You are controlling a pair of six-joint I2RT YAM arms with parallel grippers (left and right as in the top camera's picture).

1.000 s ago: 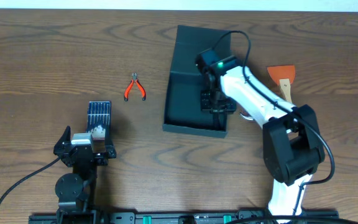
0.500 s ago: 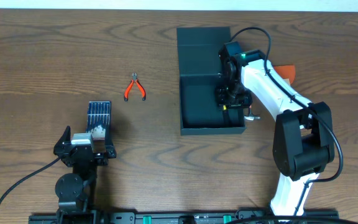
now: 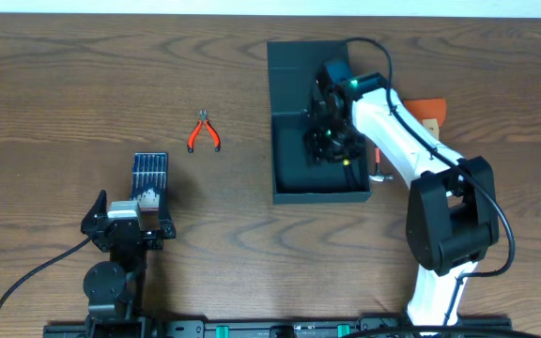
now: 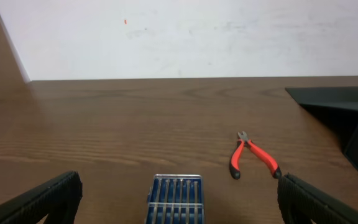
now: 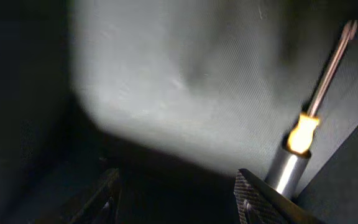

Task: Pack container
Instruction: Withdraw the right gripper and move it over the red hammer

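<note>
Right gripper [image 5: 179,180] inside the container [image 3: 299,61], jaws parted, empty, beside a screwdriver [image 5: 303,130]; left gripper [image 4: 179,183] wide open, empty

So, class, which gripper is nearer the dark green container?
Right. The right gripper reaches down inside the container. The left gripper hangs well away from it across the table, beside the blue case.

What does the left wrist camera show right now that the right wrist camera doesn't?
Left wrist only: the red-handled pliers and the blue case on the wooden table. Right wrist only: a slim metal tool with a yellow collar, close up over a dark surface. Both: the container, its outside from the left wrist, its inside from the right wrist.
</note>
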